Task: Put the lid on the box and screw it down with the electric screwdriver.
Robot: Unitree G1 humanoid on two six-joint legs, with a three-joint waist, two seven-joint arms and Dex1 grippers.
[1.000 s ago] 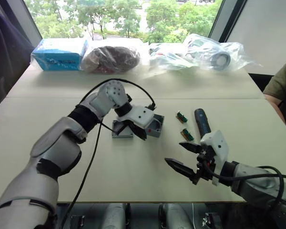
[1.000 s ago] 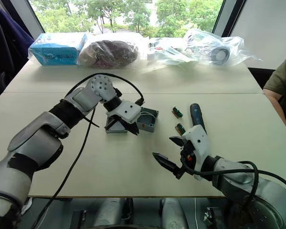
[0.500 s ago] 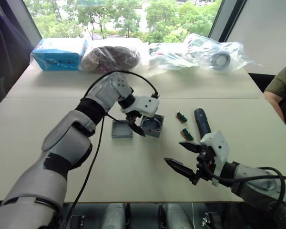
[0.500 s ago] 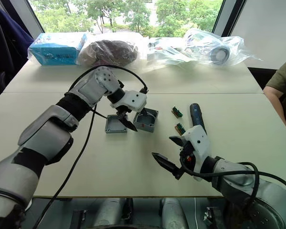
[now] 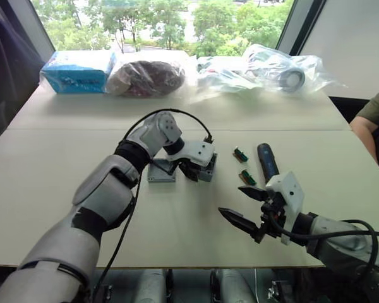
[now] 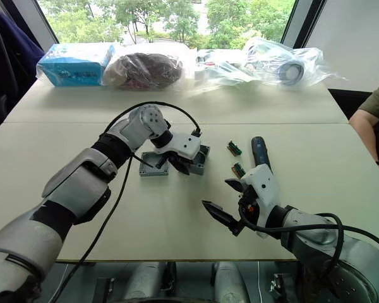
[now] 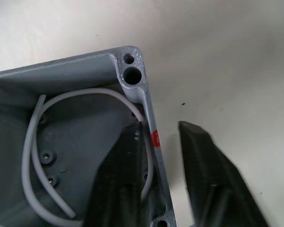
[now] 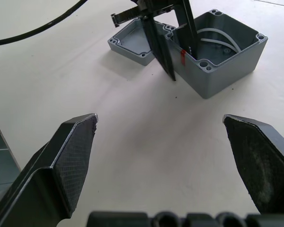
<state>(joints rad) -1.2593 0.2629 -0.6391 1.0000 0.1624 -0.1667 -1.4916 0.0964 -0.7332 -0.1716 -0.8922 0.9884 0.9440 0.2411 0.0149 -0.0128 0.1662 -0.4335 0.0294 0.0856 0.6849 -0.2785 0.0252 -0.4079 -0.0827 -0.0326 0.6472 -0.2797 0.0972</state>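
In the head views, the box (image 5: 205,167) sits open-topped on the table (image 5: 63,189) with the lid (image 5: 161,171) lying just beside it on the robot's left, rim side up; the electric screwdriver (image 5: 266,161) lies well apart toward the right, past two small green blocks (image 5: 244,166). The left gripper (image 6: 179,163) is down at the box, while the right gripper (image 5: 242,206) hovers over bare table nearer the robot, jaws spread wide and holding nothing. In the left wrist view, the box's wall with the red mark (image 7: 155,138) stands between that gripper's two fingers (image 7: 128,156), one inside beside the white wire (image 7: 33,156) and one outside; a gap shows on the outer side, so the jaws straddle the wall and are not yet pressed on it. In the right wrist view, the left gripper's fingers reach down over the red-marked wall of the box (image 8: 227,52), and the lid (image 8: 135,42) rests touching or nearly touching the box's side. Both pieces look like light, rigid moulded plastic, likely smooth enough to slide on the tabletop, so a firm pinch across a wall or rim seems the sound hold, clear of the loose wire.
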